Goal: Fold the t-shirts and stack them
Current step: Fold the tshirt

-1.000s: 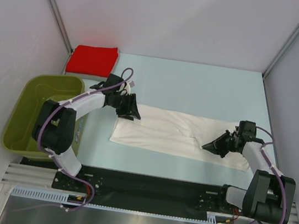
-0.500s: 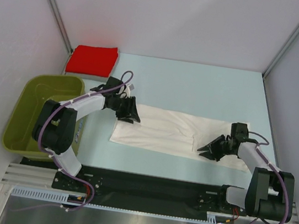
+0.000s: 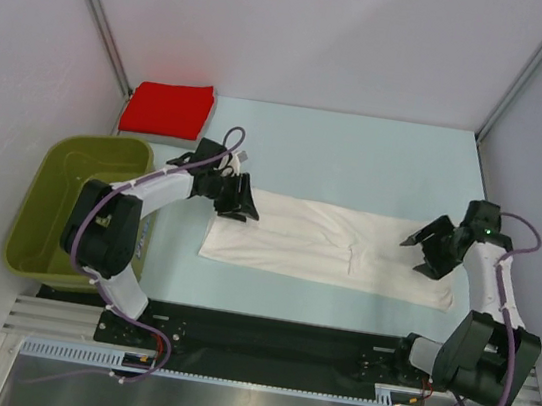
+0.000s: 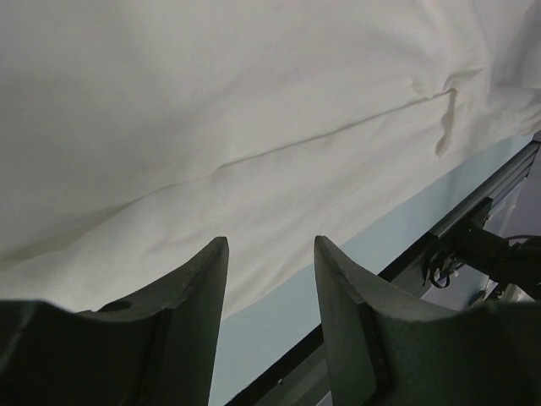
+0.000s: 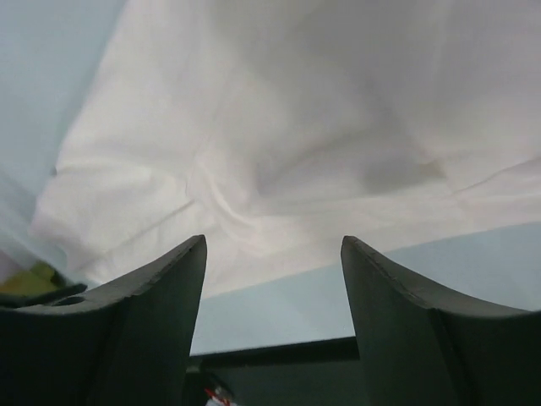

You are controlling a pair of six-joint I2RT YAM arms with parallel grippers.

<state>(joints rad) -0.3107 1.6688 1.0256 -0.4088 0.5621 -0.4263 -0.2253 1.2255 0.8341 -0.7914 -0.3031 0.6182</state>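
Observation:
The white t-shirt [image 3: 321,242] lies as a long folded strip across the middle of the light blue table [image 3: 358,160]. The red t-shirt [image 3: 168,108] sits folded at the back left corner. My left gripper [image 3: 247,205] hovers over the strip's back left corner, open, nothing between its fingers. In the left wrist view the white t-shirt [image 4: 254,110] fills the frame beyond the left gripper [image 4: 270,241]. My right gripper [image 3: 417,256] is open above the strip's right end. The right wrist view shows creased white cloth [image 5: 296,127] past the empty right gripper [image 5: 274,239].
An olive-green basket [image 3: 35,230] stands on the table's left end beside the left arm. Grey walls close in the table on three sides. The black base rail [image 3: 262,338] runs along the near edge.
My right gripper has opened, let go of the white t-shirt's fold and drawn back to the right and upward. The left gripper has shifted only slightly.

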